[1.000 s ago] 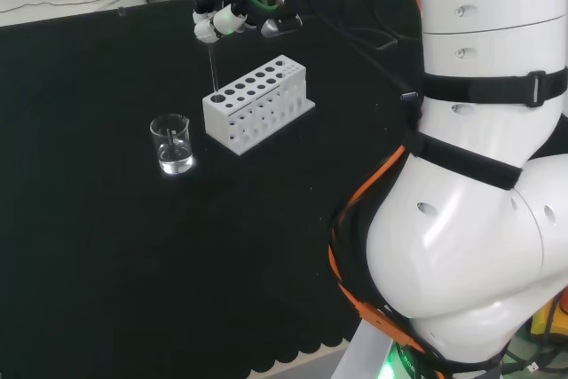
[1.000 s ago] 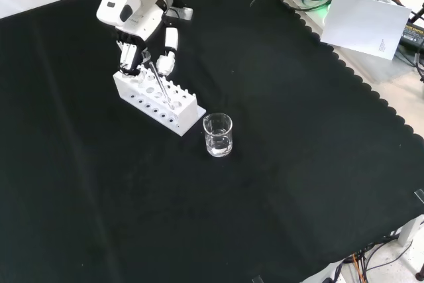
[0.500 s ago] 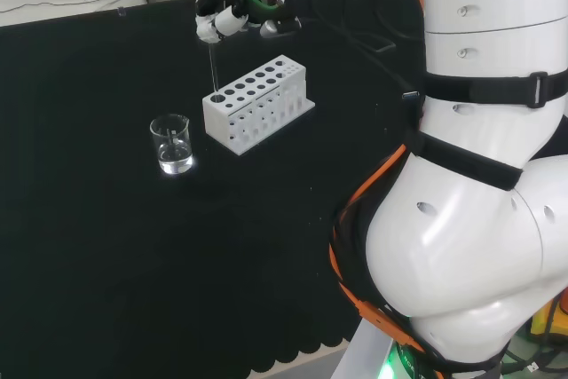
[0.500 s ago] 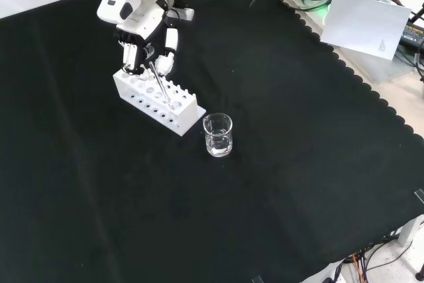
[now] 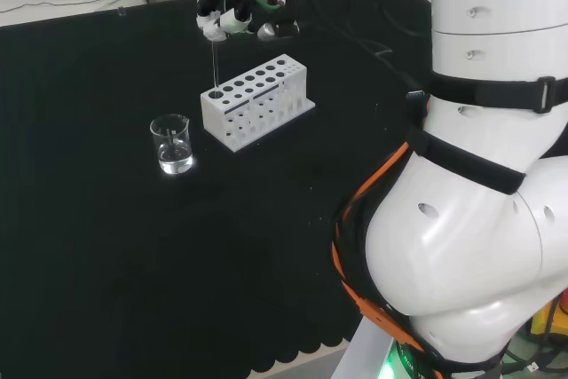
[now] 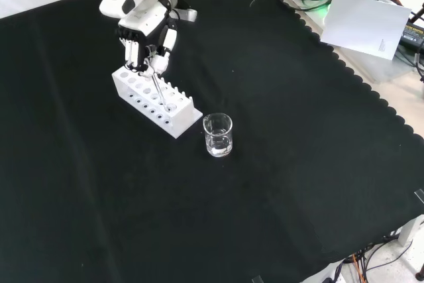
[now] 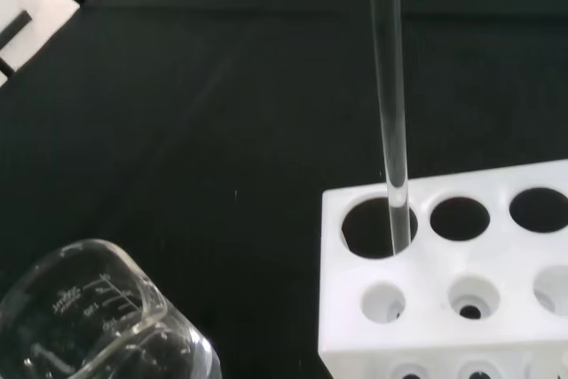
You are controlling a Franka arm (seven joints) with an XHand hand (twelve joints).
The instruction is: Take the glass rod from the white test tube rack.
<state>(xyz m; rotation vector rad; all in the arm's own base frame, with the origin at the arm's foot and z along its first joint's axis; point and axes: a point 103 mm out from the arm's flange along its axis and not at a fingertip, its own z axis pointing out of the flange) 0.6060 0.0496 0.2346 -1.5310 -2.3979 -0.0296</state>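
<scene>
The white test tube rack (image 5: 257, 102) (image 6: 156, 99) (image 7: 461, 308) stands on the black cloth. A thin clear glass rod (image 5: 214, 64) (image 6: 158, 87) (image 7: 389, 95) rises upright from the rack's end hole nearest the beaker. Its lower end still sits inside that hole, plain in the wrist view. The black and white hand (image 5: 232, 17) (image 6: 147, 39) hovers above the rack, its fingers curled and pinched on the rod's top.
A small clear glass beaker (image 5: 172, 144) (image 6: 218, 134) (image 7: 89, 326) with a little liquid stands close beside the rack's rod end. The arm's big white links (image 5: 479, 184) take up the right of the head view. Papers and cables (image 6: 364, 18) lie beyond the cloth's scalloped edge.
The hand has risen and carried the rod's top upward, so the rod stands higher in its hole. The rack has shifted slightly. The beaker has not moved.
</scene>
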